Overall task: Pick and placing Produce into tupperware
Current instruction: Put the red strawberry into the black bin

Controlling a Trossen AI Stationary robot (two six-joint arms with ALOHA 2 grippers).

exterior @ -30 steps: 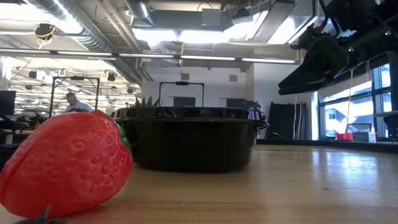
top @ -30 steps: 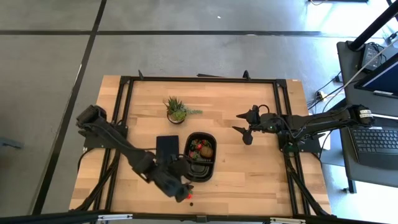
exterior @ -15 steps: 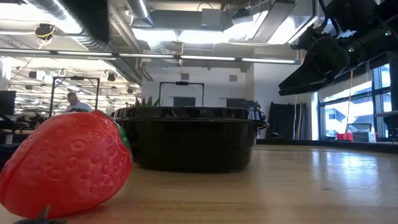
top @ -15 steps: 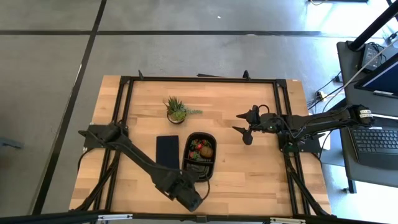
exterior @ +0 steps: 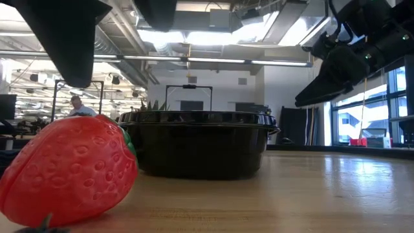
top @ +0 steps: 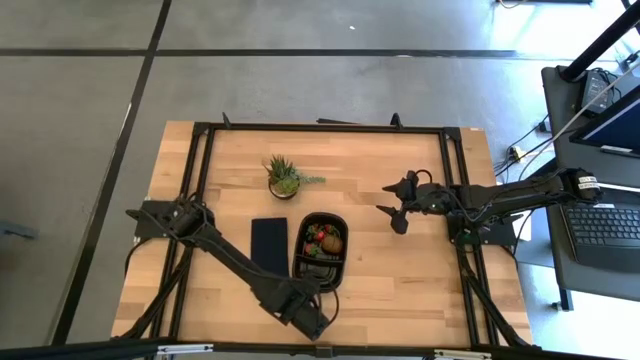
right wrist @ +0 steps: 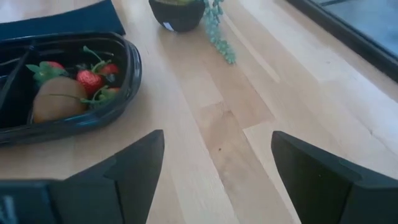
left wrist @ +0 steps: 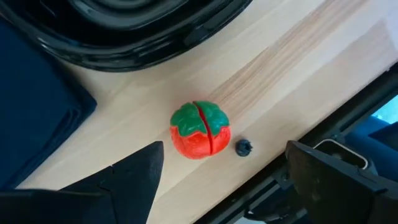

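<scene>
A red strawberry (left wrist: 200,129) with a green cap lies on the wood near the table's near edge, with a tiny dark berry (left wrist: 243,147) beside it. The strawberry (exterior: 68,171) looms large in the low view. My left gripper (left wrist: 225,148) hangs open above the two fruits; in the high view my left gripper (top: 310,322) hides them. The black tupperware (top: 322,250) sits mid-table and holds strawberries (right wrist: 90,79) and a brown kiwi-like fruit (right wrist: 59,99). My right gripper (top: 393,212) hovers open in the air to the tupperware's right.
A flat dark panel (top: 268,245) lies just left of the tupperware. A spiky green potted plant (top: 285,177) stands behind it toward the far edge. The near table edge and its black frame rail (left wrist: 348,112) run close beside the strawberry. Bare wood lies right of the tupperware.
My left gripper has moved toward the near edge and a little to the right, from beside the dark panel to over the strawberry, covering it in the high view. Its fingers have come down into the top of the low view. The fruits have stayed put.
</scene>
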